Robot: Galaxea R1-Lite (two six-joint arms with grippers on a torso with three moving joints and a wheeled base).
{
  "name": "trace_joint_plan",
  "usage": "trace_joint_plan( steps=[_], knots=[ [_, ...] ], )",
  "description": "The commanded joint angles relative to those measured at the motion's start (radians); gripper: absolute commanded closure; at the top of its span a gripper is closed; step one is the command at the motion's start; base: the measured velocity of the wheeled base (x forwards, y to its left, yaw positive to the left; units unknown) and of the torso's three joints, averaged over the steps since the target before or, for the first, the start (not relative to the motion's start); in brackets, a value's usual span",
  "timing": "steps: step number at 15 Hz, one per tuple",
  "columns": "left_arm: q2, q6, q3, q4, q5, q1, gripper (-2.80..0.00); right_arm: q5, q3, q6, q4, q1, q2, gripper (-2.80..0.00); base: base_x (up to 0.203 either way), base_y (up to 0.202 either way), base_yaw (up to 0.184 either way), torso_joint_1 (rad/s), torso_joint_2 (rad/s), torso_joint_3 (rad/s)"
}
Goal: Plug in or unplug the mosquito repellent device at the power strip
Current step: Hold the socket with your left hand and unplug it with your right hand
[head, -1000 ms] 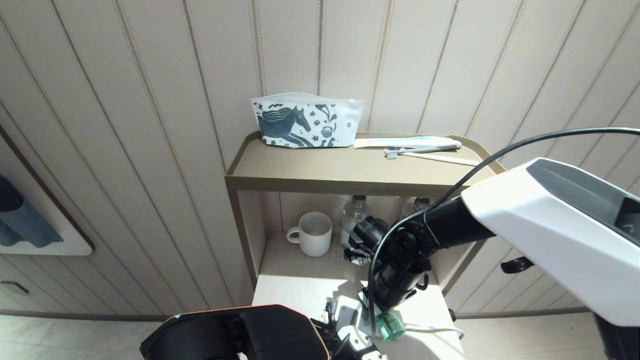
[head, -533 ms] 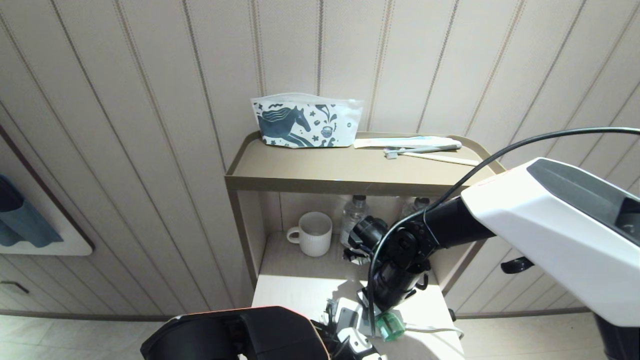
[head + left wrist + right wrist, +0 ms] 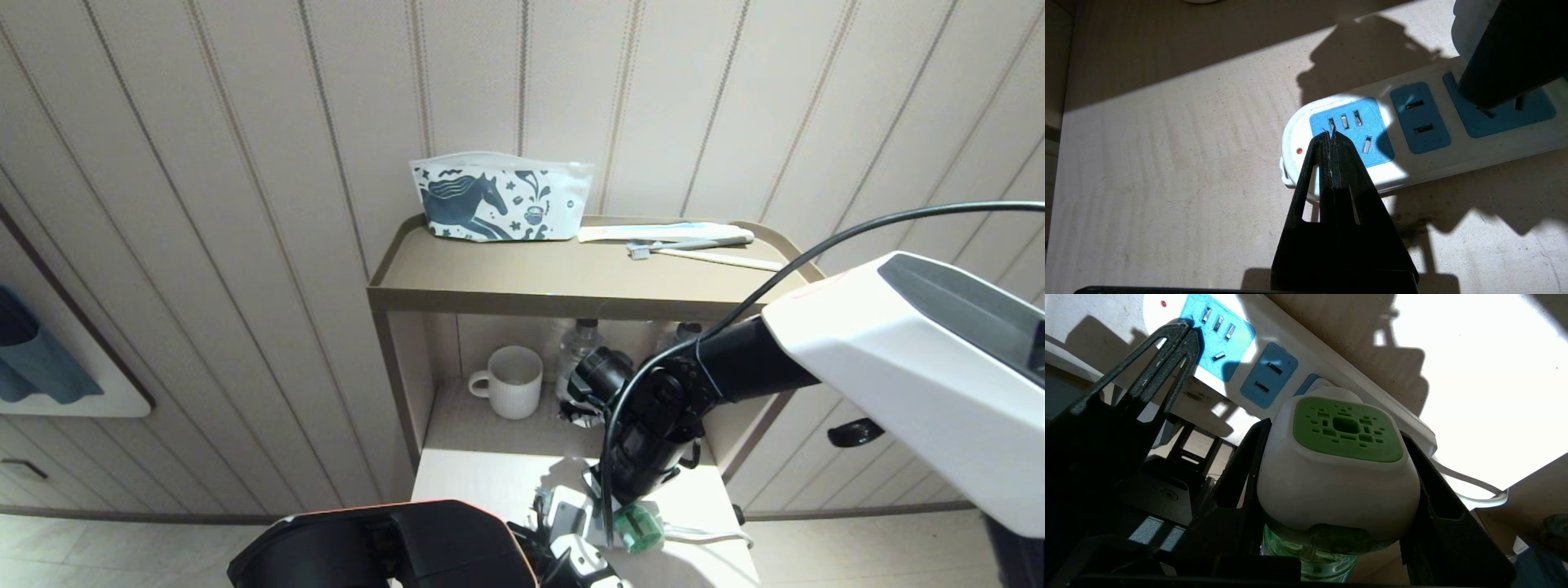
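Note:
The power strip [image 3: 1429, 159] lies flat on the pale lower shelf, a red light glowing at its rounded end. My left gripper [image 3: 1331, 135] is shut, with its tips pressed on the end socket face. The mosquito repellent device [image 3: 1339, 473] has a white head with a green vent and a green bottle below. My right gripper [image 3: 1335, 435] is shut on its head from both sides. The device sits over the third socket of the power strip [image 3: 1274, 371]; its prongs are hidden. In the head view the green bottle [image 3: 638, 527] shows under the right wrist.
A white mug [image 3: 514, 382] and clear water bottles [image 3: 578, 343] stand at the back of the lower shelf. The top shelf [image 3: 522, 298] carries a horse-print pouch [image 3: 498, 198] and a toothbrush [image 3: 694, 243]. The strip's white cord [image 3: 710, 536] trails to the right.
The right forearm has shifted very slightly upward in the head view. The device stays at the strip and the left gripper has not moved.

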Motion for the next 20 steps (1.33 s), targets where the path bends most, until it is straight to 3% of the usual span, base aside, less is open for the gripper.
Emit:
trace_joint_plan(
  steps=[1, 13, 20],
  knots=[
    [-0.001, -0.001, 0.001, -0.005, 0.002, 0.0, 0.0, 0.003, -0.001, 0.0, 0.002, 0.005, -0.021, 0.0, 0.0, 0.0, 0.0, 0.0, 0.0, 0.0],
    [-0.002, 0.019, -0.082, -0.004, 0.003, 0.0, 0.0, 0.002, 0.002, 0.0, -0.025, 0.019, 0.023, 0.0, 0.0, 0.0, 0.0, 0.0, 0.0, 0.0],
    [-0.001, 0.013, -0.053, -0.014, 0.011, 0.003, 0.0, 0.003, 0.002, 0.0, -0.026, 0.011, 0.028, 0.0, 0.0, 0.0, 0.0, 0.0, 0.0, 0.0]
  ],
)
